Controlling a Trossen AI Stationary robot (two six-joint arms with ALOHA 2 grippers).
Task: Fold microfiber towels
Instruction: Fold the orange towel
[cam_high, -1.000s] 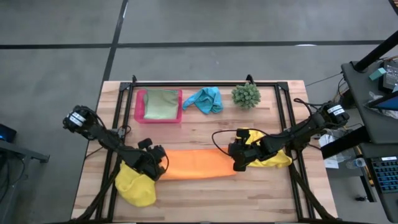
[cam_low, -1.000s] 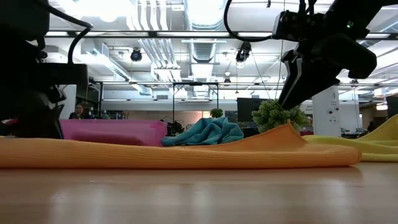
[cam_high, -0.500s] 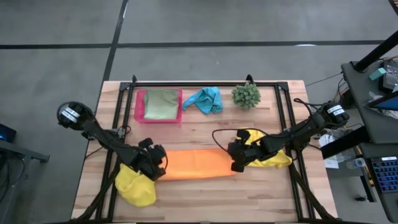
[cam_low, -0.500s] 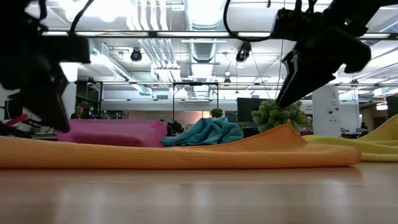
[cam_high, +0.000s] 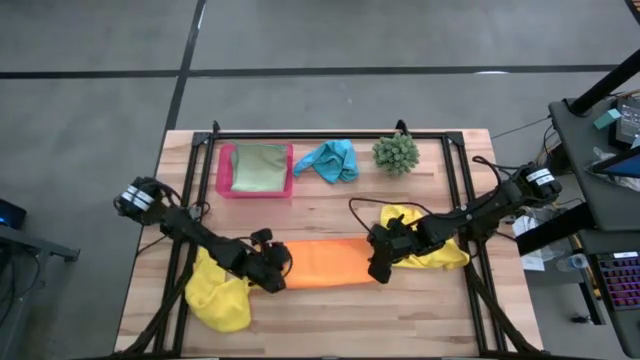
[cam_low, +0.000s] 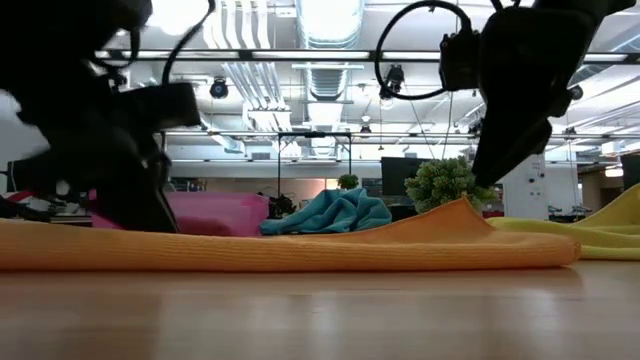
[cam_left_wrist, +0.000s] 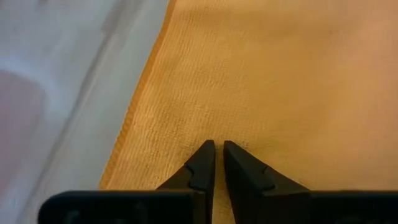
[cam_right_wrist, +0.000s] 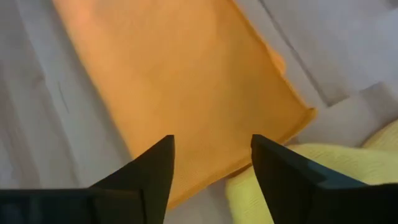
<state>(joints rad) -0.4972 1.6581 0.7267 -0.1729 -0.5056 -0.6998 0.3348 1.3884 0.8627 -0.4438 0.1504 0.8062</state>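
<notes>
Over orange towel: left pincer pressed together, right pincer spread; wrist views show it best.

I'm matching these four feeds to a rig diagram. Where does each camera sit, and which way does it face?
High: overhead, facing straight down on the table; both arms show.
Low: at tabletop height, looking level across the orange towel into the room; both arms drop in from above.
Left wrist: on the left arm, facing the orange towel past the shut left gripper.
Right wrist: on the right arm, above the towel's end, right gripper open.
All four share the orange towel.
</notes>
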